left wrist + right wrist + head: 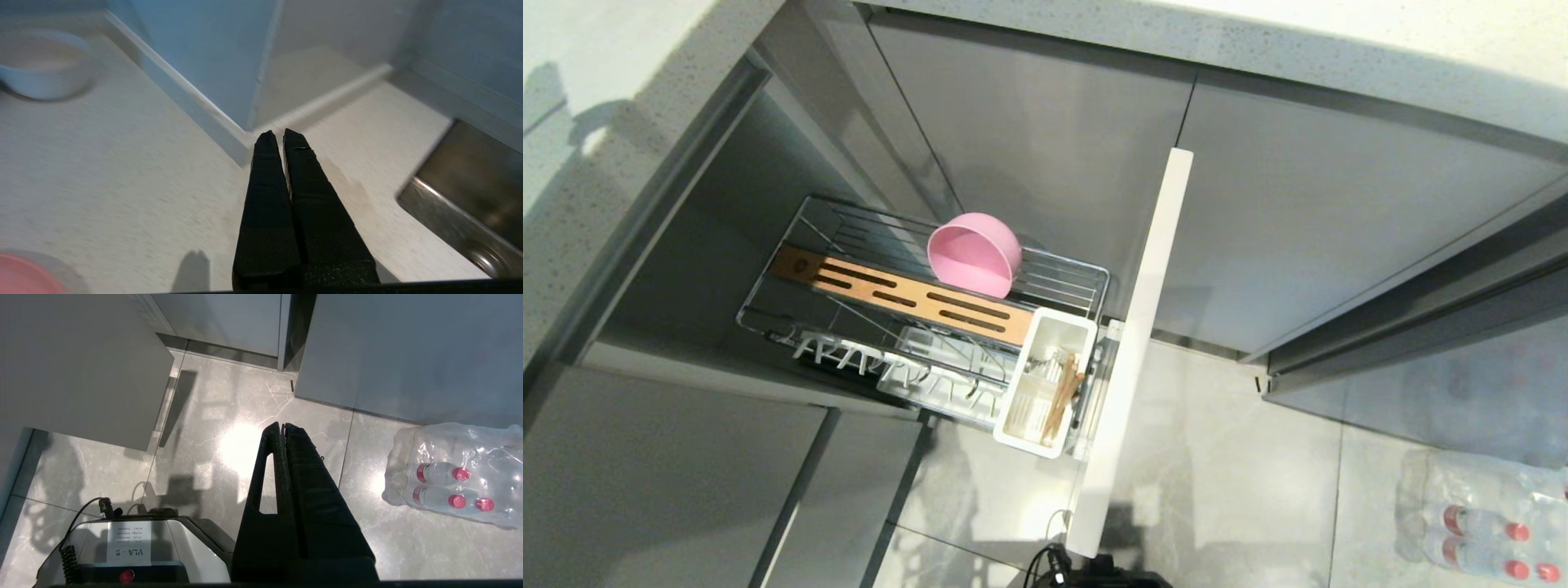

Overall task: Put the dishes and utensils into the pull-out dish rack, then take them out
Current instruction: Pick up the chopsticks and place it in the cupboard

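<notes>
**Desk:** While the drawer stands pulled out, what do you have on the head camera?

**Operator:** I see the pull-out dish rack (1062,282) extended from the cabinet, its narrow pale front panel (1139,343) running from about one o'clock down to seven. A pink bowl (974,254) sits tipped on its side on the wire shelf, just at twelve o'clock of the slotted wooden strip (915,297). At five o'clock of that strip, the white utensil cup (1045,384) holds the wooden chopsticks (1065,394); something pale beside them may be the spoon, but I cannot make it out. The white pronged plate tray (890,367) carries nothing.

**Desk:** And the arms?

**Operator:** Neither shows on the head camera. My left gripper (282,136) hangs over the pale countertop (122,171), jaws pressed together and holding nothing. A light bowl (43,69) sits at ten o'clock of it, a pink rim (24,277) at eight, a steel sink (461,204) at three. My right gripper (282,426) points at the tiled floor (229,416), jaws likewise closed and empty, with shrink-wrapped water bottles (453,473) at three o'clock.
</notes>
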Controlling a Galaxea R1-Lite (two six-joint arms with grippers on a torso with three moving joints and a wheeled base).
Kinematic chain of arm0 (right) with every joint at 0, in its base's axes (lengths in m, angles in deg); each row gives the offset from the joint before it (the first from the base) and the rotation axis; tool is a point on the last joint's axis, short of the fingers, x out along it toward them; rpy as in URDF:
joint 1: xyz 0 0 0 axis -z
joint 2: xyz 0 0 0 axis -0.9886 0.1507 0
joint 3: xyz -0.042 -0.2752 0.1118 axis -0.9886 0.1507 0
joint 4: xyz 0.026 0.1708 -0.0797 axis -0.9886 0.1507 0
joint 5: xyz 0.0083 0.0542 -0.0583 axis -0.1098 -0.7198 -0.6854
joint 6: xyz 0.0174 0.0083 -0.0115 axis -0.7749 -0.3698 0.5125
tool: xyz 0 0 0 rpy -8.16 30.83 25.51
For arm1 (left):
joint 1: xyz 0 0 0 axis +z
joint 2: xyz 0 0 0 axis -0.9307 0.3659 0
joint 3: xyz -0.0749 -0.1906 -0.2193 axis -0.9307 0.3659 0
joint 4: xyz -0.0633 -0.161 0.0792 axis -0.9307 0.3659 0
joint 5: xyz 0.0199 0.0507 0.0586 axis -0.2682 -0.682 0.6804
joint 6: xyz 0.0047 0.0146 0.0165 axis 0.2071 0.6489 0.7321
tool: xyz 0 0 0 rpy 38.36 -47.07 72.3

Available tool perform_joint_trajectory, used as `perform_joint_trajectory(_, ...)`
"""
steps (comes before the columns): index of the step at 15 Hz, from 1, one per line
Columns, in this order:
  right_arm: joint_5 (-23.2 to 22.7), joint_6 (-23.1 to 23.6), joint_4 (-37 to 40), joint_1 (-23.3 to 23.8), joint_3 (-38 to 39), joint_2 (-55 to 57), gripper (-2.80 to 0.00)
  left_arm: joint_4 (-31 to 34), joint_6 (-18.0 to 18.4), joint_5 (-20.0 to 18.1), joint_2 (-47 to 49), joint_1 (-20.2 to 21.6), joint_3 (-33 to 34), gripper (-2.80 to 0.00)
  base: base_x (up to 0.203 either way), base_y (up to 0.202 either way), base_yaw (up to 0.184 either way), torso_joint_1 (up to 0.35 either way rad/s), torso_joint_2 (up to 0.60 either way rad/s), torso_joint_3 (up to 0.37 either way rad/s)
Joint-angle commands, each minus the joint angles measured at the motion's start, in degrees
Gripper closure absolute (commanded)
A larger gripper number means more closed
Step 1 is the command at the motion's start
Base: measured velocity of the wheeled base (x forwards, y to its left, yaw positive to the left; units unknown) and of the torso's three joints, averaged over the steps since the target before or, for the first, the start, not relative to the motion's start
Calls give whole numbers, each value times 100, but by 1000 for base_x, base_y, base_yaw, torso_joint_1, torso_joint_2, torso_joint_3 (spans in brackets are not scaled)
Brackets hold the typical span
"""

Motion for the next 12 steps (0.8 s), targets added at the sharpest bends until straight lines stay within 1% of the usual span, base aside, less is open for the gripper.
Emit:
perform_joint_trajectory(1,2,-2,-1,2,0,0,0,50,-4,21,-92,488,-92,0,0,0,0,0,0,0)
perform_joint_trajectory(2,0,-2,-5,2,0,1,0,242,-36,-18,-182,813,-143,0,0,0,0,0,0,0)
perform_joint_trajectory(4,0,1,-3,2,0,0,0,906,-173,-78,-476,1104,-189,0,0,0,0,0,0,0)
perform_joint_trajectory(5,0,1,-5,2,0,0,0,1257,-251,-89,-590,1334,-202,0,0,0,0,0,0,0)
perform_joint_trajectory(6,-2,1,-5,2,0,0,0,1658,-322,-94,-702,1546,-202,0,0,0,0,0,0,0)
perform_joint_trajectory(8,2,1,0,2,0,4,0,2620,-480,-190,-997,1815,-216,0,0,0,0,0,0,0)
perform_joint_trajectory(9,-2,1,-4,2,0,0,0,3110,-582,-258,-1108,2101,-252,0,0,0,0,0,0,0)
perform_joint_trajectory(10,5,1,-4,2,0,8,0,3663,-761,-348,-1171,2419,-368,0,0,0,0,0,0,0)
perform_joint_trajectory(11,1,1,-5,2,0,2,0,4183,-1157,-532,-1191,2723,-554,0,0,0,0,0,0,0)
perform_joint_trajectory(12,2,1,-4,2,0,7,0,4792,-1556,-792,-1166,3115,-718,0,0,0,0,0,0,0)
